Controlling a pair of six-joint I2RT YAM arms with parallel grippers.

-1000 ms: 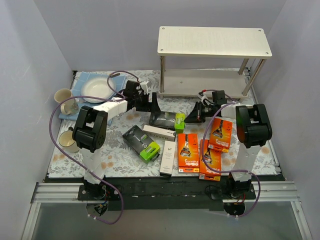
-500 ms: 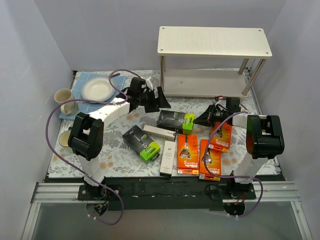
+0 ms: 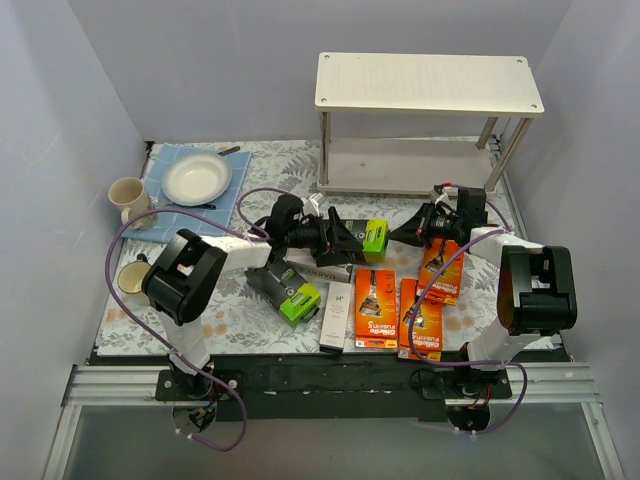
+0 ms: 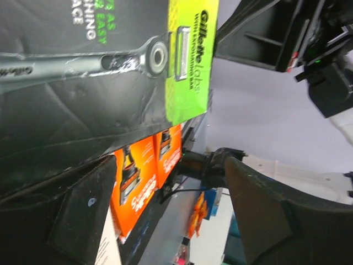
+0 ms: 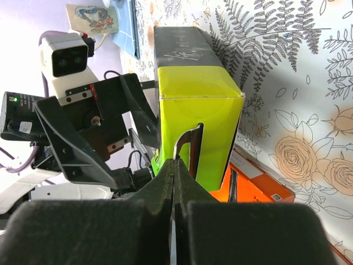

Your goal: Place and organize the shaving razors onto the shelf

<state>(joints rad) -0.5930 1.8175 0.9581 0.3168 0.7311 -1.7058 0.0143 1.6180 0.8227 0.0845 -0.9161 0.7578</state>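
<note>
A black razor box with a lime-green end (image 3: 362, 240) lies mid-table, and both grippers are at it. My left gripper (image 3: 338, 240) is open with its fingers at the box's black end; in the left wrist view (image 4: 171, 164) the box (image 4: 110, 83) fills the upper left. My right gripper (image 3: 402, 236) is shut, with its tips (image 5: 175, 161) against the lime-green end (image 5: 198, 110). Three orange boxes (image 3: 375, 305) (image 3: 420, 318) (image 3: 441, 268), a second black-and-green box (image 3: 287, 291) and grey (image 3: 318, 268) and white (image 3: 338, 310) Harry's boxes lie nearer. The shelf (image 3: 430, 85) stands at the back.
A white plate (image 3: 196, 180) on a blue cloth (image 3: 165, 165) and a mug (image 3: 127, 192) sit at the back left. Another mug (image 3: 130, 277) stands at the left edge. The shelf's lower board (image 3: 410, 165) is just behind the right gripper.
My left gripper swung from the back left down and right to the black-and-green box. My right gripper moved right and back, still pointing at the green end. The box shifted slightly right.
</note>
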